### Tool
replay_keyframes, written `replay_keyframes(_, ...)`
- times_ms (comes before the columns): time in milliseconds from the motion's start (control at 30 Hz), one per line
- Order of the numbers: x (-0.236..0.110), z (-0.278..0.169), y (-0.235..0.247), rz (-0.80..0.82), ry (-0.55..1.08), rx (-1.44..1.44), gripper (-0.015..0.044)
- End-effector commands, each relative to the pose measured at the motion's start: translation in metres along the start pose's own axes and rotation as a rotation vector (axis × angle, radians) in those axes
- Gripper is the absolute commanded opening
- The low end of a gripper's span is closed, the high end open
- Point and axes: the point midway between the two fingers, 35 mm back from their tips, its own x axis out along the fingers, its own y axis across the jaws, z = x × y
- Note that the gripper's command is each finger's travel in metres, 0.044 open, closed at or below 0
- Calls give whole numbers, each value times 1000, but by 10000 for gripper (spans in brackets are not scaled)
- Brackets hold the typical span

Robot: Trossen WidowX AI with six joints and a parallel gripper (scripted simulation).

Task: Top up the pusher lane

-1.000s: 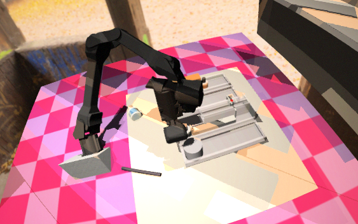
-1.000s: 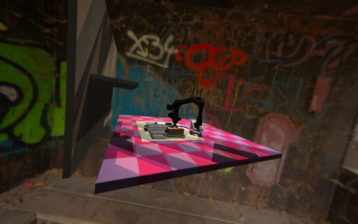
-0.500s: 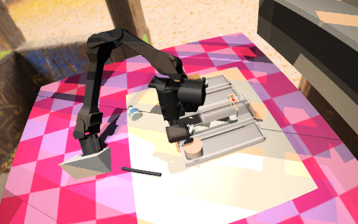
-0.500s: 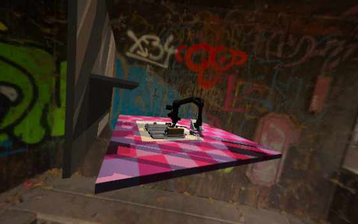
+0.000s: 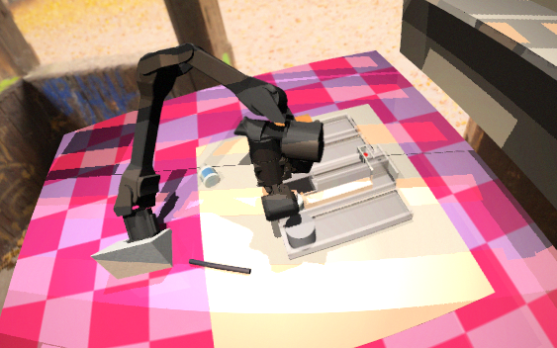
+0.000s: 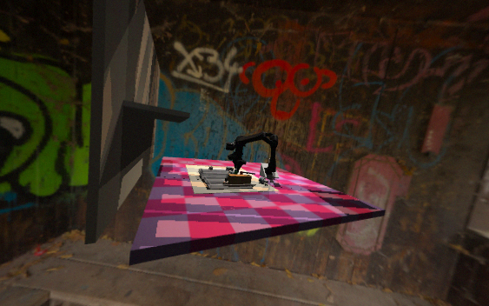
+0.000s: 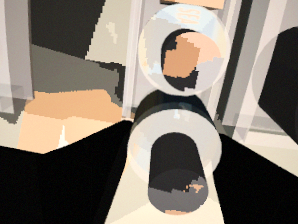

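Observation:
My gripper (image 5: 281,205) (image 7: 172,136) is shut on a clear jar with a dark lid (image 7: 174,169) (image 5: 294,200). It holds the jar at the front end of the middle lane of the grey lane rack (image 5: 365,217) (image 6: 214,175). In the wrist view a matching clear jar (image 7: 184,50) stands straight ahead in that lane, very close to the held one; I cannot tell whether they touch. The pusher plate stands right behind the lane jar. The arm hides the lane jar in the top and exterior views.
A grey cylinder (image 5: 300,234) stands at the front of the nearest lane. A small blue-and-white jar (image 5: 209,176) lies on the table left of the rack. A dark rod (image 5: 220,267) lies near the arm's base (image 5: 135,254). An orange-topped item (image 5: 306,119) shows in the far lane.

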Motion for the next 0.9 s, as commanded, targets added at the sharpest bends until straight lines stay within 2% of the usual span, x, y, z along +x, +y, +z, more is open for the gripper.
replay_keyframes(0,-3,10,2,3,-25,-16,0)
replay_keyframes(867,-7,21,4,4,-25,-16,0)
